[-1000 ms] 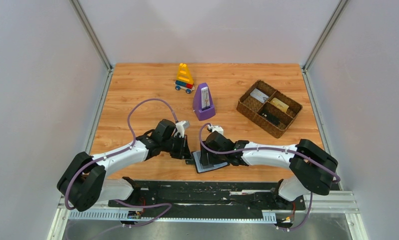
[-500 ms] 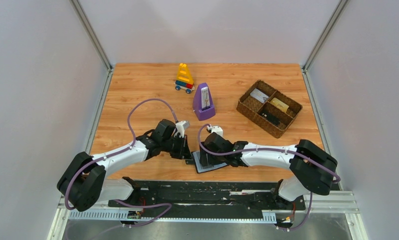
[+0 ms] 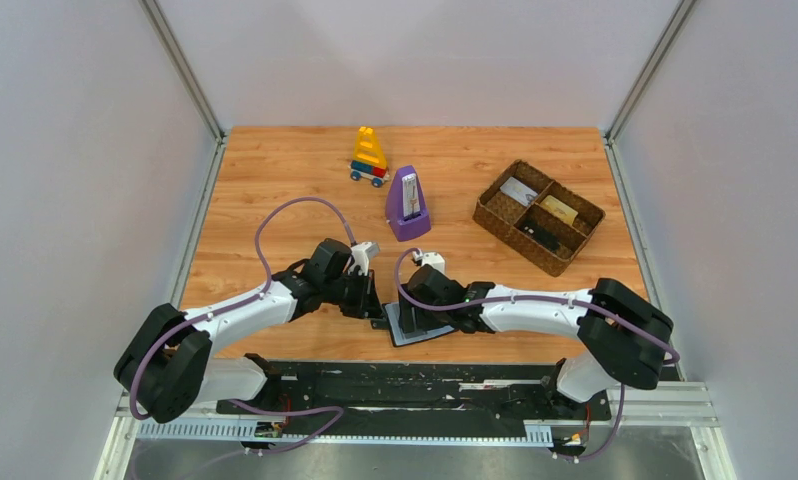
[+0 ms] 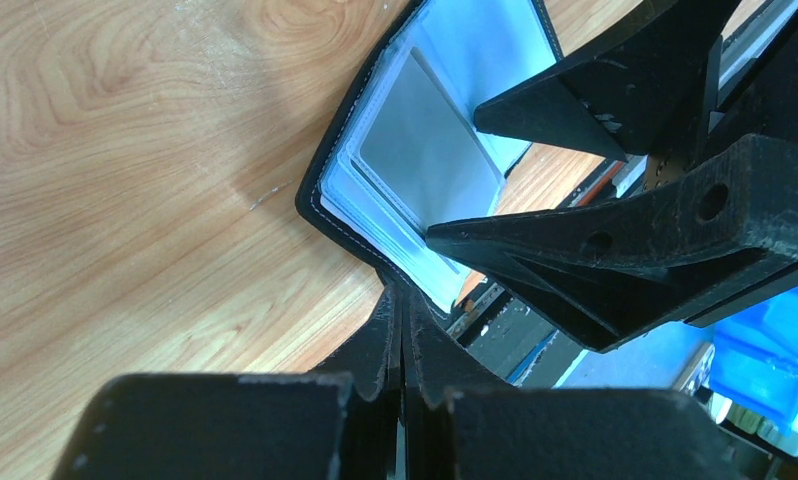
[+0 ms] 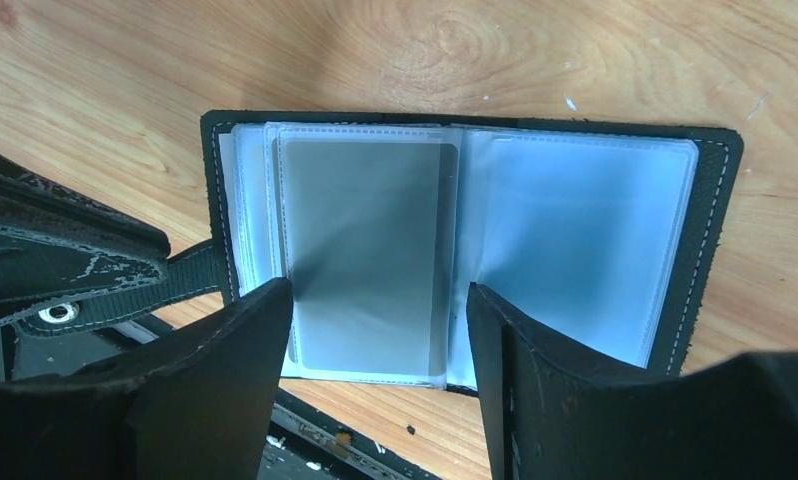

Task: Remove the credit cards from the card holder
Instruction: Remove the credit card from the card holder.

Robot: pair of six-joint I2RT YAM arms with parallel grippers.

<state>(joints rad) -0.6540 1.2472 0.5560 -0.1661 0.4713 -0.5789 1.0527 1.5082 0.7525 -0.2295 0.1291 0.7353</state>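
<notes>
The black card holder lies open on the wood near the front edge, showing clear blue-grey sleeves. A grey credit card sits inside the left sleeve. My left gripper is shut on the holder's black strap at its left edge. My right gripper hovers open just above the holder, its fingers either side of the sleeve with the grey card, holding nothing. Three other cards, one of them yellowish, lie in the tray.
A brown woven divided tray stands at the right. A purple metronome and a yellow toy block car stand behind the holder. The table's front edge and black rail run just below the holder.
My right gripper has stayed in place over the open holder, but its jaws stand a little wider. The left gripper and the holder have not moved.
</notes>
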